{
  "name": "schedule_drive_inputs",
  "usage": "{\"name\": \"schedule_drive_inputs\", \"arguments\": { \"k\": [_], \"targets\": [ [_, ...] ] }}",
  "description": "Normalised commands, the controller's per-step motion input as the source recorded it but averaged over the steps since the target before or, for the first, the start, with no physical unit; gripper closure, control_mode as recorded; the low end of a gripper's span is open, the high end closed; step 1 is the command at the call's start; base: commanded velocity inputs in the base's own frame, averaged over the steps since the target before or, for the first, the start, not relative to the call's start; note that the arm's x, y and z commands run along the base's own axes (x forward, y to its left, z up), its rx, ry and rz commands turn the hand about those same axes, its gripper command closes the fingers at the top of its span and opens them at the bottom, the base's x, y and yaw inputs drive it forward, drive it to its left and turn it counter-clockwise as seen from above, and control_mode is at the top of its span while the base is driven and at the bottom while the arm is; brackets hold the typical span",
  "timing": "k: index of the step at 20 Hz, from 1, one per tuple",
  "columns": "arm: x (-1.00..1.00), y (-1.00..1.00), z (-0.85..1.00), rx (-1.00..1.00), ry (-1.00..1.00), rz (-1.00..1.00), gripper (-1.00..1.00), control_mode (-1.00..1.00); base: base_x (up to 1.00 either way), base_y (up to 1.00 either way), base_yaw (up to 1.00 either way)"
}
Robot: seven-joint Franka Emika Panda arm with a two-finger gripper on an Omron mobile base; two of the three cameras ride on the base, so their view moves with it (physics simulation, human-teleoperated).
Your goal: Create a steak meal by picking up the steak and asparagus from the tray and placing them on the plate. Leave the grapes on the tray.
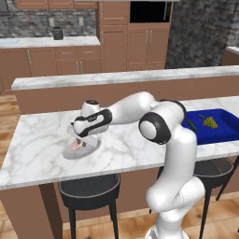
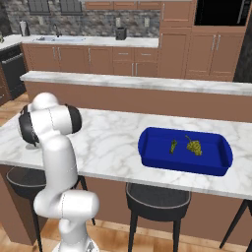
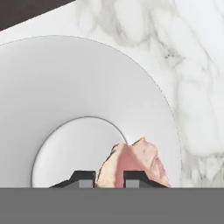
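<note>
My gripper (image 1: 77, 141) hangs low over the round light grey plate (image 1: 69, 155) at the left of the marble counter, shut on the pale pink steak (image 1: 76, 146). In the hand view the steak (image 3: 140, 159) sits between the two dark finger tips of the gripper (image 3: 109, 178), just above the plate's (image 3: 65, 87) recessed centre circle; whether it touches the plate I cannot tell. Far to the right, the deep blue tray (image 1: 224, 133) (image 2: 152, 155) holds the dark green asparagus (image 1: 192, 125) (image 2: 173, 145) and the yellow-green grapes (image 1: 210, 122) (image 2: 195, 146).
A raised marble ledge (image 1: 116, 77) runs behind the counter. Dark round stools (image 1: 88, 189) (image 2: 157, 197) stand under the counter's front edge. Bare marble (image 2: 108, 140) lies between plate and tray.
</note>
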Motion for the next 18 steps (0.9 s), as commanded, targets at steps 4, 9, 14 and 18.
{"name": "schedule_drive_inputs", "arguments": {
  "k": [4,9,14,18],
  "targets": [
    [-0.07,0.0,-0.01,0.0,-0.04,0.03,-1.0,-1.0,0.0,0.0,0.0],
    [-0.44,-0.03,0.18,0.0,-0.11,0.0,-1.0,-1.0,0.0,0.0,0.0],
    [-0.61,-0.33,0.59,0.0,-0.15,0.0,-1.0,-1.0,0.0,0.0,0.0],
    [-0.76,-0.71,0.8,0.02,-0.22,-0.01,-1.0,-1.0,0.0,0.0,0.0]
  ]
}}
